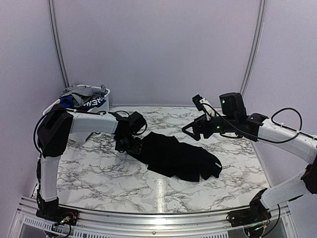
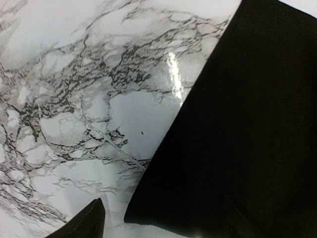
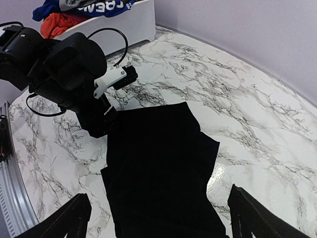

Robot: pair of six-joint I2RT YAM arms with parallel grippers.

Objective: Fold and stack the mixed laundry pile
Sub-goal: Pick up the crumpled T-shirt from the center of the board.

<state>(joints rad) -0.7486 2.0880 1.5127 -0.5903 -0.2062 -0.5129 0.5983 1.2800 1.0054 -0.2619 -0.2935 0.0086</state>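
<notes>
Cloth first, from above: the black garment [image 1: 181,157] lies spread on the marble table [image 1: 99,173], its long axis running from far left to near right. The left gripper [image 1: 128,145] sits low at the garment's far-left end. From this height I cannot tell whether it touches the cloth or only stands just beside it. The right gripper [image 1: 190,131] hangs above the garment's far edge, clear of it. The rest of the mixed laundry pile [image 1: 81,93] is heaped in the white basket [image 1: 106,92] at the back left, well apart from the black piece.

Left wrist view: the fingers [image 2: 91,220] stand wide apart with nothing clamped. One tip is over bare marble and the other is dark against the black cloth. A straight edge and a corner of the garment therefore lie between them, and the cloth runs off to the camera's right.

Right wrist view: these fingers [image 3: 74,218] are likewise spread wide and empty. The garment lies below and ahead of them, with the left arm at its far end. A blue piece [image 3: 47,10] and an orange-red piece [image 3: 59,24] show in the basket beyond.

The left arm is the nearer one and stands astride the corner. A fold would most likely start by closing there and carrying that end along the long axis toward the right arm's side.
</notes>
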